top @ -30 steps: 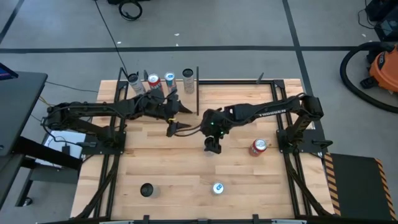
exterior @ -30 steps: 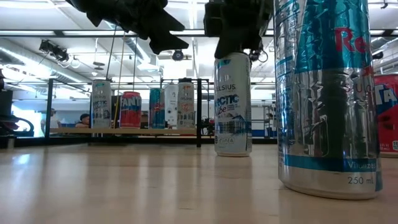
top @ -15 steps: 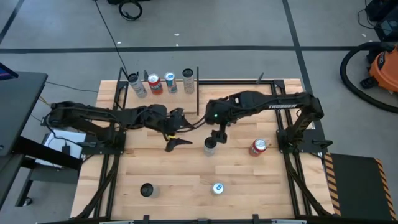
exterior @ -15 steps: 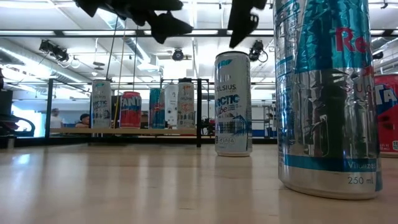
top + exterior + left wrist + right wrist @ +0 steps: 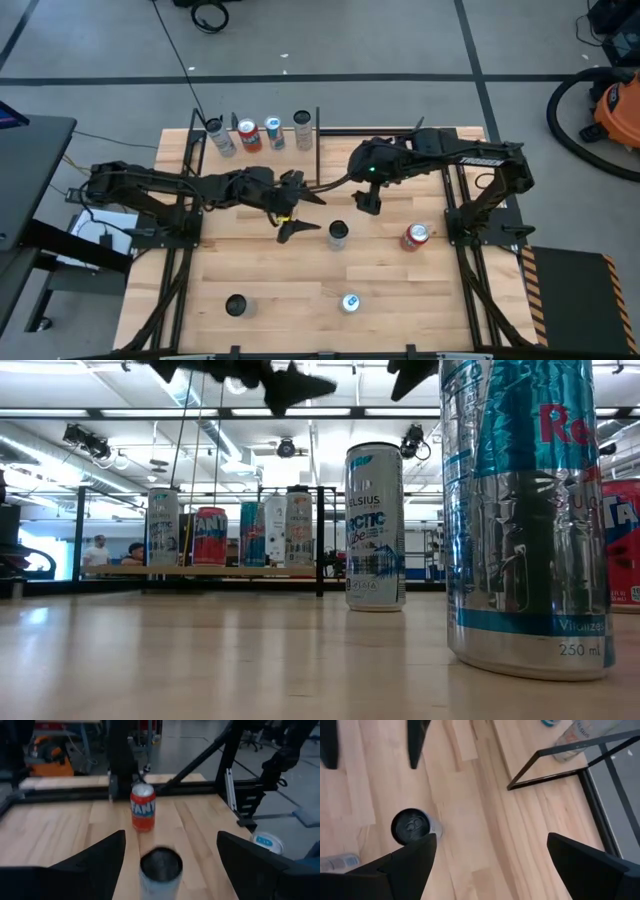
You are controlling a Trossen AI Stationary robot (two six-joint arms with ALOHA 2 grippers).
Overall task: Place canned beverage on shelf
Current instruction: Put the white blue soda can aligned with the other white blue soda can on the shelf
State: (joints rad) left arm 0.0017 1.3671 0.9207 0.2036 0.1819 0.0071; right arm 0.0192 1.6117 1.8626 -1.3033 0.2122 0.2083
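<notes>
Left gripper (image 5: 302, 214): mid-bench, just left of the Celsius can, fingers spread wide, holding nothing.
Right gripper (image 5: 368, 203): above the bench, up and right of the Celsius can, fingers spread wide, empty.
Celsius can (image 5: 338, 235): upright on the bench centre, free of both grippers; in the left wrist view sits between that gripper's fingers (image 5: 95, 865), not touched.
Shelf (image 5: 262, 152): back-left corner of the bench, pale panel with black rod frame.
Cans on shelf: four upright in a row along the far edge, silver can (image 5: 221, 138), red Fanta can (image 5: 247, 135), blue can (image 5: 274, 133), second silver can (image 5: 302, 130).
Orange Fanta can (image 5: 415, 236): upright on the bench right side, well apart from the Celsius can.
Red Bull can (image 5: 350, 302): upright near the front edge.
Black can (image 5: 236, 305): front-left of the bench.
Bench (image 5: 250, 260): plank-pattern wood.
</notes>
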